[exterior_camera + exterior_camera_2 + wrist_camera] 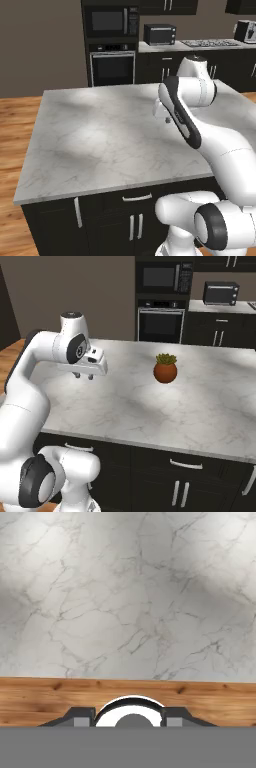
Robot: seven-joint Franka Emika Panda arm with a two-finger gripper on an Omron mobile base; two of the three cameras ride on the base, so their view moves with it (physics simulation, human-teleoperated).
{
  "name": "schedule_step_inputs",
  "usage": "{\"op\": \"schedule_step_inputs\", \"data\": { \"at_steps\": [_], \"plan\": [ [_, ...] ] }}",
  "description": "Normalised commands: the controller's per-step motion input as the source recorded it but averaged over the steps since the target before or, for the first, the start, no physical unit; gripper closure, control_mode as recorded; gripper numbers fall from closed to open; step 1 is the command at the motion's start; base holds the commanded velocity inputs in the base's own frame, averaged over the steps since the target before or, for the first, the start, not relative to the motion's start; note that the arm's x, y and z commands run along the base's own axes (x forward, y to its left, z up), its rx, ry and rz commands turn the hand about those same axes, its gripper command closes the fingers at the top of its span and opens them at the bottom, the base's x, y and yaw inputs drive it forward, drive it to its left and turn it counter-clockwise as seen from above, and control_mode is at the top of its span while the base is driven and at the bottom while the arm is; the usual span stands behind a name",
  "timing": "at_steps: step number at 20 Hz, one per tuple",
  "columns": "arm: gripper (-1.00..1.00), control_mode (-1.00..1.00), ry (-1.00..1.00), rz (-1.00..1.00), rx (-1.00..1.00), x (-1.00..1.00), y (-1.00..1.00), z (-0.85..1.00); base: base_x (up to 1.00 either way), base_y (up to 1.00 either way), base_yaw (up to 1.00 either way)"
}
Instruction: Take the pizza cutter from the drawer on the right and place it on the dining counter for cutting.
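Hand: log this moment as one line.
hand: above marble island, holding nothing | potted plant: on island, right of hand | drawers: closed | pizza cutter: unseen

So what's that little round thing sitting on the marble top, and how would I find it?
Look at the big marble island in the middle of the kitchen, in front of the built-in oven. Towards its middle stands a small potted plant. Its round terracotta-brown pot with spiky green-yellow leaves is the one spot of colour on that pale stone.
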Motion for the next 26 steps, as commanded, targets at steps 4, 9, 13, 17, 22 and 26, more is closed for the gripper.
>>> {"op": "schedule_step_inputs", "data": {
  "at_steps": [4,9,13,17,22,26],
  "plan": [
    [-1.0,-1.0,-0.01,0.0,0.01,-0.04,-0.33,0.0,0.0,0.0,0.0],
    [-1.0,-1.0,-0.04,-0.04,0.11,-0.08,-0.94,-0.04,0.0,0.0,0.0],
    [-1.0,-1.0,0.05,0.0,0.0,0.0,-0.93,-0.21,0.0,0.0,0.0],
    [-1.0,-1.0,0.04,-0.12,0.08,0.0,-0.88,-0.21,0.0,0.0,0.0],
    [-1.0,-1.0,0.03,-0.29,0.16,-0.11,-0.76,-0.12,0.0,0.0,0.0],
    [-1.0,-1.0,0.0,-0.37,0.25,-0.31,-0.6,-0.22,0.0,0.0,0.0]
  ]
}}
